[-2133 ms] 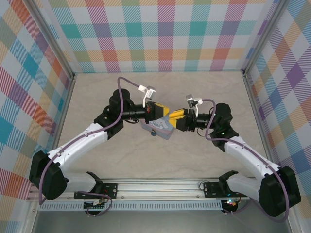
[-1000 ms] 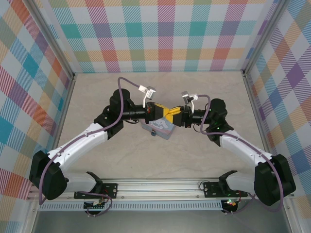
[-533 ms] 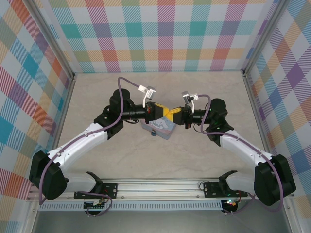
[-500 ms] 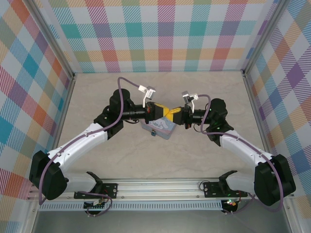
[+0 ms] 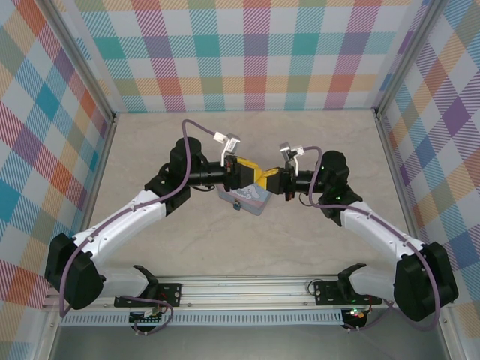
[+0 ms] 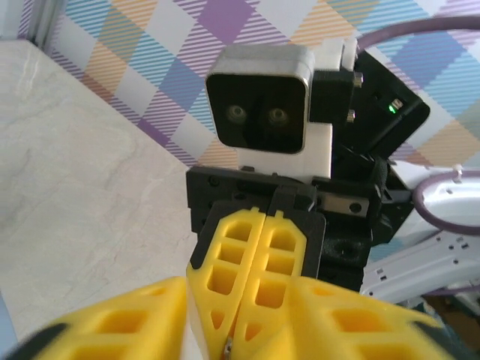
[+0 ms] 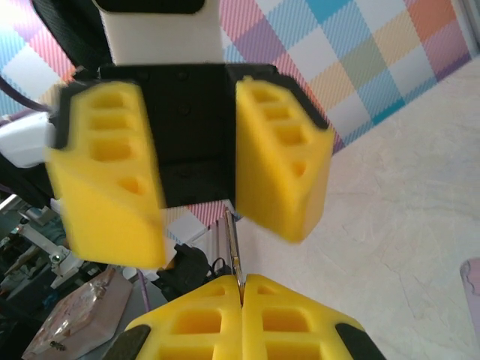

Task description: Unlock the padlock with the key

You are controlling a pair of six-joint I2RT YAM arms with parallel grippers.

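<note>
One thin dark metal key [image 7: 233, 251] stands pinched between the closed yellow fingers of the right gripper [image 7: 241, 304]. Its free end points toward the gap between the spread, empty yellow fingers of the left gripper [image 7: 196, 184]. From above, the two grippers meet tip to tip over one light-blue rectangular tin box [image 5: 253, 199] at mid-table; there the key is too small to see, and one tiny blue padlock [image 5: 236, 205] is barely discernible at the tin's near left edge.

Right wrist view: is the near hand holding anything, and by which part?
The right hand pinches the key by one end; the thin shaft sticks out in front.
</note>
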